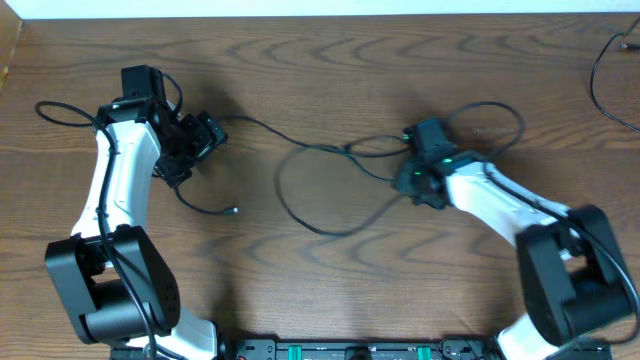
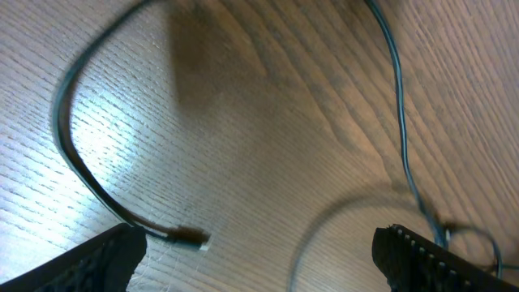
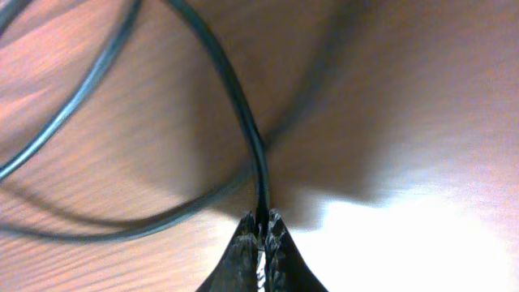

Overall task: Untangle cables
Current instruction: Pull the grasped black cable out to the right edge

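A thin black cable (image 1: 300, 148) runs across the middle of the table in loose loops, with a small plug end (image 1: 232, 210) at the left. My left gripper (image 1: 196, 148) is open and empty above the table. In the left wrist view the plug end (image 2: 191, 237) lies on the wood between the fingers (image 2: 259, 264), close to the left finger. My right gripper (image 1: 408, 182) is shut on the black cable. In the right wrist view the cable (image 3: 243, 122) enters the closed fingertips (image 3: 261, 223). No white cable shows in any view.
The wooden table (image 1: 320, 60) carries another dark wire (image 1: 600, 75) at the far right edge. A cable loop (image 1: 490, 120) lies behind my right gripper. Thick arm wires loop at the far left (image 1: 60, 112).
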Robot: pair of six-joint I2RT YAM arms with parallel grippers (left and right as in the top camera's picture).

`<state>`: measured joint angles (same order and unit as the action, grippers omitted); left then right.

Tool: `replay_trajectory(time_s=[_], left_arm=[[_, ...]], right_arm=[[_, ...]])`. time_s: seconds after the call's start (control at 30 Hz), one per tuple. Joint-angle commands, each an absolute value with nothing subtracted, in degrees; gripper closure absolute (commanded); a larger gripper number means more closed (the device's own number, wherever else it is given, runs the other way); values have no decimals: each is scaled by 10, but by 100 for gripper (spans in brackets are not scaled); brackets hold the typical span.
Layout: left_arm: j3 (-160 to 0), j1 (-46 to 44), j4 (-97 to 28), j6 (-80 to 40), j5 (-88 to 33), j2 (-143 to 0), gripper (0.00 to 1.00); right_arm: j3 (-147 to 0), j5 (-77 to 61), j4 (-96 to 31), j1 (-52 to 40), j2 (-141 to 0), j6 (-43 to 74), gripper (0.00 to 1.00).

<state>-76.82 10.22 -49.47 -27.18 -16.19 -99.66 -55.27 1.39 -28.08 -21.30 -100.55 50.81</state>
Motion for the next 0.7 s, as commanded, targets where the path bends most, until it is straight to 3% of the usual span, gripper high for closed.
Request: replay_trajectory(time_s=[0.0,0.27,0.67], left_arm=[[-767,102,-497,-272,-158,-999,6],[-767,102,-497,-272,-158,-999,6],[-767,102,-497,-272,-158,-999,6]], right_arm=[[-545,171,-331,-177,-943,488,99],[-545,252,-437,-73,-861,465,99],[-545,412,-519,119,-853,433,99]])
